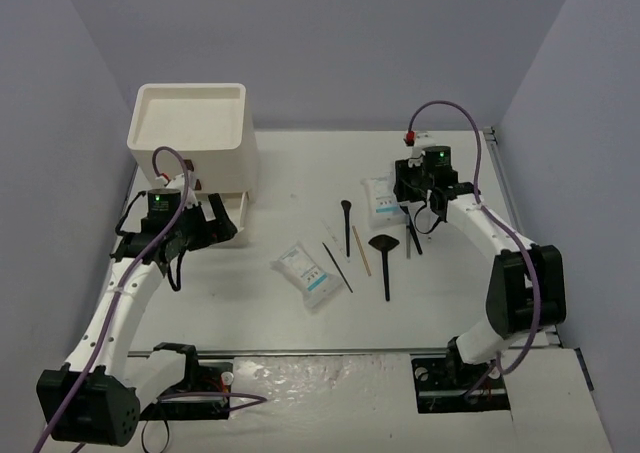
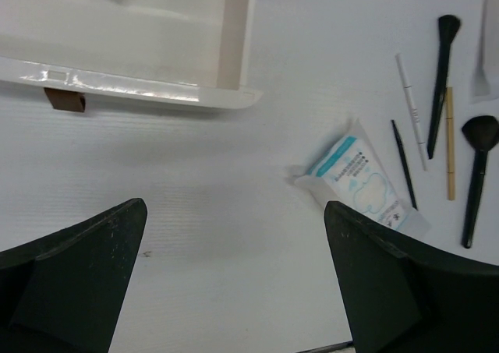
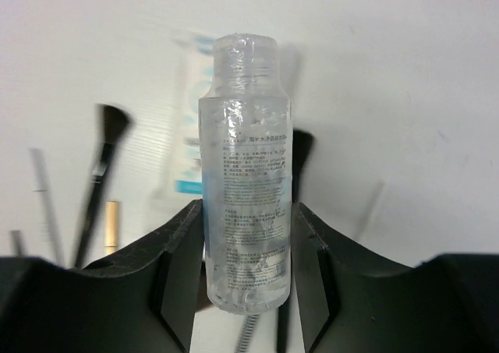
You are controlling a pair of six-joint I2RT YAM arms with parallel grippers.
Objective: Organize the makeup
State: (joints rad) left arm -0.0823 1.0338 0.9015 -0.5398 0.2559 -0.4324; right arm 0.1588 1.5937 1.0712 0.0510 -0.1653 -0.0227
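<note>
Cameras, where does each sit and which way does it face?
Top external: above and behind the bases, looking down at the table; left arm and right arm show.
Left wrist: faces the open drawer and a white packet; the open left gripper shows.
Right wrist: faces the table past the right gripper, shut on a clear bottle.
Wrist views share the wooden stick.

walls [image 1: 330,43]: plain pale lavender | table [image 1: 300,153]: white, matte | light: even, soft shadows
</note>
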